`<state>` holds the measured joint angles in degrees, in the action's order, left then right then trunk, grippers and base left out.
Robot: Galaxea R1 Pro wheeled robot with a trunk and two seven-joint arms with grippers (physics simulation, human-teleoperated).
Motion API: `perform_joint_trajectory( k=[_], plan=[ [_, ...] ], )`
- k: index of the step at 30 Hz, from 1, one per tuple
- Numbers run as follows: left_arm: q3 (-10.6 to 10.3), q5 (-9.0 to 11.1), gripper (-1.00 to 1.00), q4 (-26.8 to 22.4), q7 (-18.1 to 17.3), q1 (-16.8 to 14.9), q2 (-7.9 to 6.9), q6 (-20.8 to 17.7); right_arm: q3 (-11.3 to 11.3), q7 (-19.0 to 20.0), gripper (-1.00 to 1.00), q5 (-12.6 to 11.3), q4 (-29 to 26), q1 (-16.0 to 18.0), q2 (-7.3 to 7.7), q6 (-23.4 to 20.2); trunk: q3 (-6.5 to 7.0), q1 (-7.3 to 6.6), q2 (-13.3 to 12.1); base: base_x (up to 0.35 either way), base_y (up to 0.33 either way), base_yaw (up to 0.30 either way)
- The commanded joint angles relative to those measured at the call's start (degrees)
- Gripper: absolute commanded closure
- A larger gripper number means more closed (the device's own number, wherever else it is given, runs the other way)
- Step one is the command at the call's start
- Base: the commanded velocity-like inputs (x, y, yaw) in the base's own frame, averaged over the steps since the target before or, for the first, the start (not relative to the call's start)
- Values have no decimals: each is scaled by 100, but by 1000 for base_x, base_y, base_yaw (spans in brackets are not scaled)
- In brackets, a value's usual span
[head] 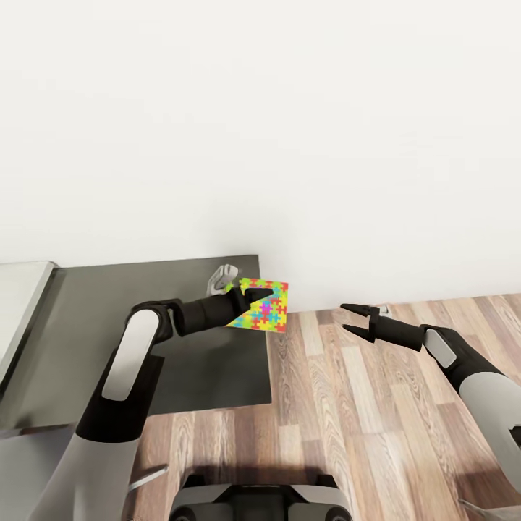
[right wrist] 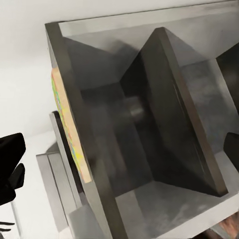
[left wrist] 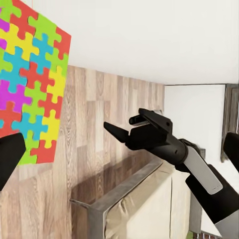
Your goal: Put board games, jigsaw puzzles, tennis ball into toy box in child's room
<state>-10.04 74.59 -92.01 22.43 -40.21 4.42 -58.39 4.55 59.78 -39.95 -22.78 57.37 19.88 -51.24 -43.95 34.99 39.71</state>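
Note:
A jigsaw puzzle (head: 266, 312), a thin square of bright interlocking pieces, lies on top of the cabinet at my left gripper (head: 258, 302), jutting past the cabinet's right edge. The left wrist view has the jigsaw puzzle (left wrist: 30, 84) lying against one black finger (left wrist: 9, 157), with the other finger (left wrist: 231, 147) far from it, so this gripper stands open. My right gripper (head: 343, 318) hovers over the floor to the right, open and holding nothing; it appears again as the right gripper (left wrist: 118, 123). Edge-on, the jigsaw puzzle (right wrist: 67, 124) shows on top of the cabinet. The table (head: 18, 311) is a light grey strip at far left. The toy box, board games and tennis ball are out of view.
A low dark grey cabinet (head: 145, 318) stands against the white wall (head: 289, 130) under my left arm; the cabinet (right wrist: 164, 114) has open compartments. Wood-plank floor (head: 362, 405) spreads to the right. The bed (left wrist: 139, 214) with its beige mattress lies behind my right arm.

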Motion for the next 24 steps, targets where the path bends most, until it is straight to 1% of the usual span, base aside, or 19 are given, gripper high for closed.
perform_joint_trajectory(
  k=[1,5,18,24],
  plan=[
    [3,57,-100,-3,25,-4,2,-13,45,7,-100,-48,1,3,10,-18,-5,1,5,0,-1,208],
    [7,60,-100,-2,-49,-4,0,-14,46,7,-100,-48,1,3,19,-18,-5,1,5,0,-1,234],
    [12,63,-100,-2,-112,-4,-4,-15,46,10,-100,-48,1,-1,21,-16,-5,1,5,0,0,268],
    [17,64,-100,-3,-120,-4,-10,-15,45,13,-100,-48,1,-10,18,-12,-5,1,5,0,0,176]
  ],
)
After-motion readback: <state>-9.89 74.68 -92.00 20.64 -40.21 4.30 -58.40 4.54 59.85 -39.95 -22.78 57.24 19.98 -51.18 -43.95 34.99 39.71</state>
